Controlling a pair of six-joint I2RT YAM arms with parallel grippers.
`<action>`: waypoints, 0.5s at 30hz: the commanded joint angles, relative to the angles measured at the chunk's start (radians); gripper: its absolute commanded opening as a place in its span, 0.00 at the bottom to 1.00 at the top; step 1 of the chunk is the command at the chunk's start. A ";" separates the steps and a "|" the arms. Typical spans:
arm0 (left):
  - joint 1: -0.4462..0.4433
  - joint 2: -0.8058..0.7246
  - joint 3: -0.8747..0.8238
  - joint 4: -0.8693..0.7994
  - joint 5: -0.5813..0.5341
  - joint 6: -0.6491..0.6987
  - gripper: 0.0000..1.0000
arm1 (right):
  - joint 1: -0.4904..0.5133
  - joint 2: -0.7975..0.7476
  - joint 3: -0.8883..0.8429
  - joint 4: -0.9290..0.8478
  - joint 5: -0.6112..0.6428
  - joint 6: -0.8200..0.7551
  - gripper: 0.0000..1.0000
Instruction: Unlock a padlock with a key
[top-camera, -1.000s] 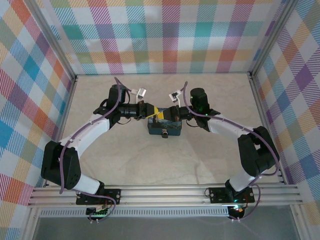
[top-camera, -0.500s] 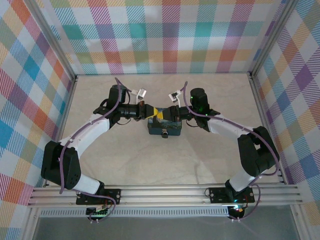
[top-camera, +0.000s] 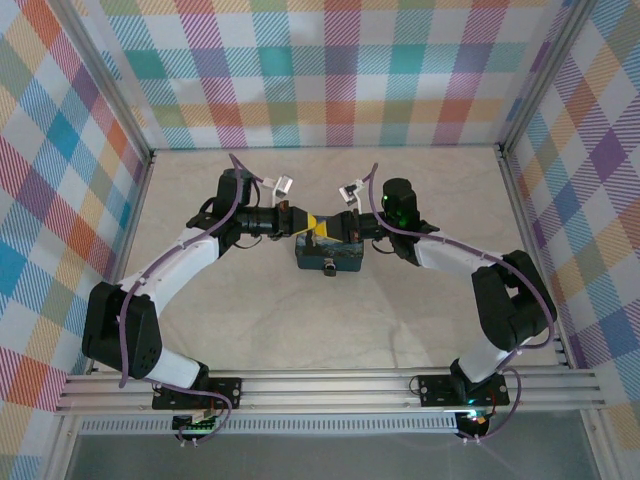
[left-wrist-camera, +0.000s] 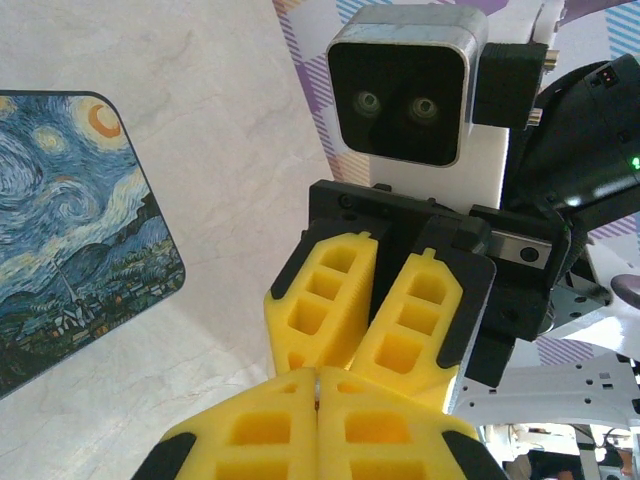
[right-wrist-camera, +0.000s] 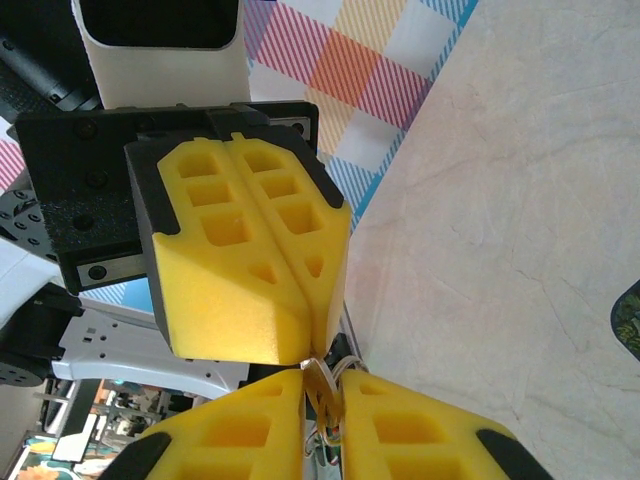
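Left arm: reaches in from the left, in the same pose as a second ago.
Left fingers (left-wrist-camera: 290, 395): clenched flat together, tips butted against the tips of the other pair above the far edge of the tin. I cannot tell whether anything is pinched between them.
Meeting point: the two pairs of yellow tips touch nose to nose, much as in the earlier frame.
Key (right-wrist-camera: 322, 378): a thin silver ring and slim metal pieces sit in the narrow slot between the right fingers, just below the left tips.
Tin (top-camera: 330, 252): dark blue with a swirly painted lid. It lies on the counter (top-camera: 300, 320) under the tips and has not moved.
Padlock (top-camera: 330, 267): a small dark piece at the tin's near edge, where it was before and apart from both pairs of fingers. It is too small to make out in detail.
Right fingers (right-wrist-camera: 270, 400): drawn close with only a slim gap, around the key but not gripping it.
Right arm: its elbow and forearm sit slightly further left than a second ago.
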 joint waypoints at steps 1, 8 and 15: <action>-0.006 -0.001 0.014 0.010 0.041 0.000 0.00 | -0.002 -0.004 0.002 0.084 -0.006 0.009 0.21; -0.006 -0.016 0.006 0.014 0.067 0.004 0.00 | -0.003 0.009 0.003 0.128 -0.016 0.045 0.14; -0.006 -0.015 -0.002 0.032 0.079 0.000 0.00 | -0.002 0.012 -0.008 0.238 -0.031 0.092 0.02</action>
